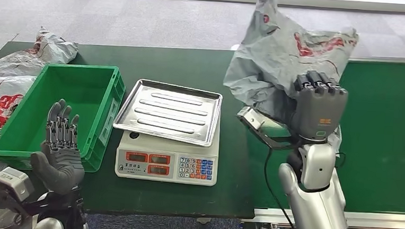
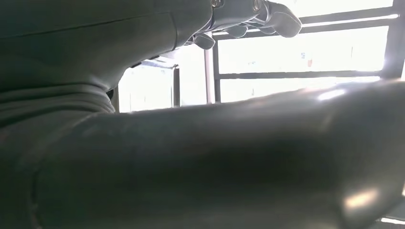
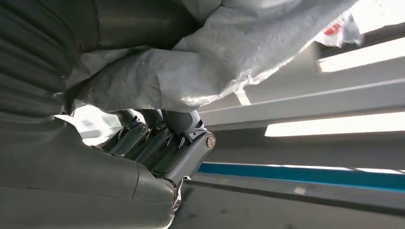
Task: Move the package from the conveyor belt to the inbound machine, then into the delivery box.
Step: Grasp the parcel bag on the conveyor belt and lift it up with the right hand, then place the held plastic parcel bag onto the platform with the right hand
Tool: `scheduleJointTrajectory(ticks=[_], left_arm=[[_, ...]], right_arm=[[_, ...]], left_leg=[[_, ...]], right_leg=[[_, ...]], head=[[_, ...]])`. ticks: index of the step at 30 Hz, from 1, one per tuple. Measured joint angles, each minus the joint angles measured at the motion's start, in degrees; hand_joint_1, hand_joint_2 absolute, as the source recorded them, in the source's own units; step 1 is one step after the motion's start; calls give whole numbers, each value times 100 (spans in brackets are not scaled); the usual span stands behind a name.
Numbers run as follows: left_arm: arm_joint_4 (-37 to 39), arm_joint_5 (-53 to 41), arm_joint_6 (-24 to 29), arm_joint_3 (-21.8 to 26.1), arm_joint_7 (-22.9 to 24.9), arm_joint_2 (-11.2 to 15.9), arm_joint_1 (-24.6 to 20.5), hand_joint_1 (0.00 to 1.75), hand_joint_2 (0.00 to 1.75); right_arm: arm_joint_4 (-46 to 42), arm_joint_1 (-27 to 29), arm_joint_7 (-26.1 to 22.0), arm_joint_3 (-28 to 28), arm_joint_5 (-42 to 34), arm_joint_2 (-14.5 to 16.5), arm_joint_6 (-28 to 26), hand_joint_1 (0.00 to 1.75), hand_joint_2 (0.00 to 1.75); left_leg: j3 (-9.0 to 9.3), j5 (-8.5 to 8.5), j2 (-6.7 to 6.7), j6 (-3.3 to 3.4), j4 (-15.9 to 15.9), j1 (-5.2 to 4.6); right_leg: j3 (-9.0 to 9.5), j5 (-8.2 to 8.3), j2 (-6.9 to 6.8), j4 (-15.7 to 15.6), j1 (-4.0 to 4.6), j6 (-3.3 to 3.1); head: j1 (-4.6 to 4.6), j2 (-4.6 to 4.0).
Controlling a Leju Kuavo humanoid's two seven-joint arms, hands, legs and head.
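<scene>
The right hand (image 1: pixel 318 112) has its fingers (image 3: pixel 165 143) clamped on a crumpled grey plastic mail package (image 1: pixel 289 56), holding it up above the green conveyor belt (image 1: pixel 385 136), just right of the steel-trayed weighing scale (image 1: pixel 168 131), while the left hand (image 1: pixel 60 145) hovers, fingers apart, by the green crate (image 1: pixel 101 124).

Scale (image 1: pixel 167 165) right of crate (image 1: pixel 62 111) (touching).

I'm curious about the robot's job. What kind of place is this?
Probably a parcel sorting station: a green belt, a scale, a crate, and a bagged package held up by the right hand.
</scene>
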Motion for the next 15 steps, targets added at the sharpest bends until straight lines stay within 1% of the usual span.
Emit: scheduleJointTrajectory(ticks=[3, 7, 11, 13, 15], left_arm=[[67, 166, 89, -22, -66, -20, -134, 0, 0], [86, 490, 310, 1, -164, -52, -264, 0, 0], [80, 623, 461, 102, -226, -51, -333, 0, 0], [61, 644, 505, 152, -239, -50, -360, 0, 0], [40, 662, 524, 197, -242, -50, -364, 0, 0]], right_arm=[[315, -371, -215, 727, -377, 255, 185, 175, 175], [1036, -627, -492, 1571, -1161, 626, 264, 175, 175], [1690, -801, -955, 2065, -1973, 930, 343, 175, 175], [1946, -855, -1116, 2245, -2150, 1061, 380, 175, 175], [2122, -888, -1169, 2371, -2216, 1157, 398, 175, 175]], left_leg=[[0, 2, -1, -4, -1, 5], [-3, 3, -9, -5, -1, 12], [-6, 3, -12, -6, -1, 12], [-7, 3, -13, -6, -1, 12], [-8, 3, -15, -5, 0, 12]], right_leg=[[-2, 1, 0, 4, 5, -3], [-4, 0, -5, 4, 13, -5], [-6, -1, -7, 4, 13, -5], [-7, -1, -7, 4, 13, -6], [-8, -1, -8, 4, 13, -6]], head=[[-2, 0], [-2, 0], [-1, 0], [-2, 0], [-2, 0]])
